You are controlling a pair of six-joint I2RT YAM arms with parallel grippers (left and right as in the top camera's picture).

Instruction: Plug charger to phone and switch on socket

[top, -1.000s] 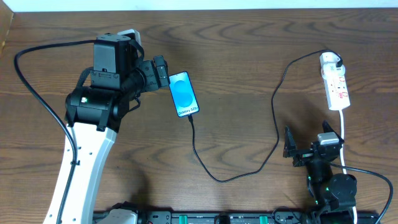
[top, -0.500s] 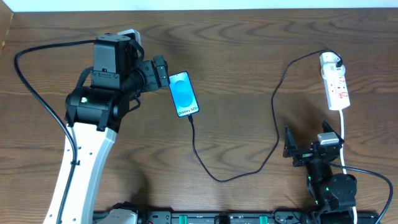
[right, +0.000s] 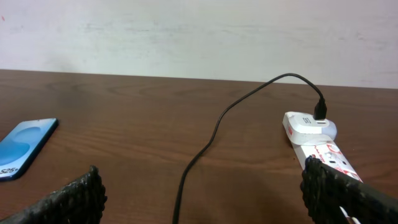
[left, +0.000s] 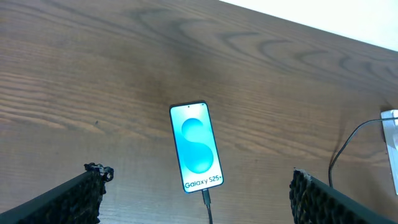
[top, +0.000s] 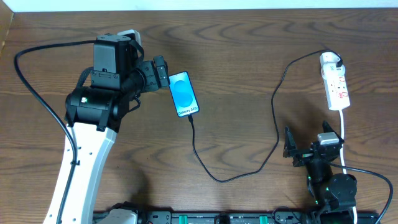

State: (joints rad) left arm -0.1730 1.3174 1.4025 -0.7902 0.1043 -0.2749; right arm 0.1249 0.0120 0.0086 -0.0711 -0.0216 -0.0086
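Lying just beside the left gripper (top: 163,71) is the phone (top: 184,94).

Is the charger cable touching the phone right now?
Touching. The left wrist view shows the charger with its plug tip seated in the bottom edge of the phone, with no gap between them.

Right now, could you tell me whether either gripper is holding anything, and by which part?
Nothing is held. The left gripper and the right gripper are both open and empty; the phone lies on the table, charger plugged in.
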